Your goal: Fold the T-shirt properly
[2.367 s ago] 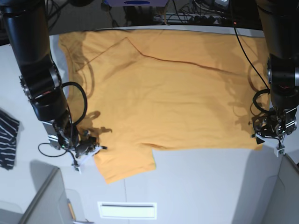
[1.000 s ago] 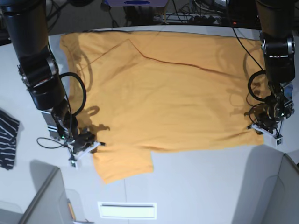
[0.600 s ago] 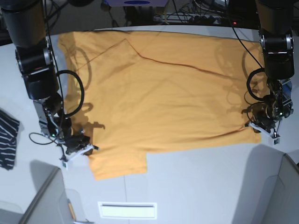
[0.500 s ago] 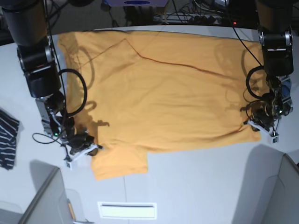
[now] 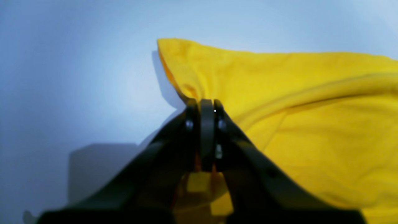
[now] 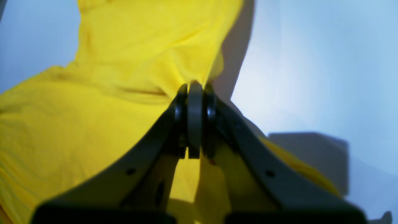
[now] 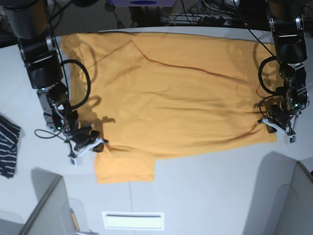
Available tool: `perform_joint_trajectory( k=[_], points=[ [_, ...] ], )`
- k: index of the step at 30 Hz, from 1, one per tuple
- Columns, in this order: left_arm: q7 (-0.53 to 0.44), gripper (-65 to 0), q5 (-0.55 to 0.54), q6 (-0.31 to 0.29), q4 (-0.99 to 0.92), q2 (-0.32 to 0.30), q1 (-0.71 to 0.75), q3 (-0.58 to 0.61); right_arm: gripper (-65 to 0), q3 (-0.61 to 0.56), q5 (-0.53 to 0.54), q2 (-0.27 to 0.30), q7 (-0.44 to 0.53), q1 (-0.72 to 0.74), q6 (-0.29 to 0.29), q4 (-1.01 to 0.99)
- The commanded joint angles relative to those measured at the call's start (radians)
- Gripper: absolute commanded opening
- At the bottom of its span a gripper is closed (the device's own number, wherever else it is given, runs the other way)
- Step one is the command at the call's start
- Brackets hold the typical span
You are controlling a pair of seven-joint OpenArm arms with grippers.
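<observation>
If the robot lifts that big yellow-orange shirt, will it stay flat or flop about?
The T-shirt would probably flop: its cloth already ripples and creases beside each pincer. It looks thin, so likely light for its size. It seems unlikely to roll, lying spread out.

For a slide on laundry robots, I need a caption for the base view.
Two robot arms grip an orange-yellow T-shirt spread on a pale table.

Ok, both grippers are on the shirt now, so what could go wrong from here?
The left gripper pinches just the edge of the shirt, so a hard pull might slip it free. The flap hanging past the right gripper could fold under crookedly. Creases already run across the fabric between the arms and may get trapped in the fold.
</observation>
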Motion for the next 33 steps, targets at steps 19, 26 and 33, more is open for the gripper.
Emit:
perform_joint_trajectory(
  k=[19,26,33],
  points=[
    [-0.021,-65.0,-0.009,-0.007,0.130,-0.017,0.011,-0.101,-65.0,0.209,0.006,0.011,-0.134,-0.090,0.009,0.227],
    [-0.021,-65.0,-0.010,-0.007,0.194,-0.017,0.064,-0.107,-65.0,0.211,0.011,0.011,-0.134,-0.121,0.009,0.258],
    [-0.021,-65.0,-0.010,-0.007,0.249,-0.017,0.085,-0.108,-65.0,0.212,0.013,0.007,-0.134,-0.147,0.009,0.311]
  ],
)
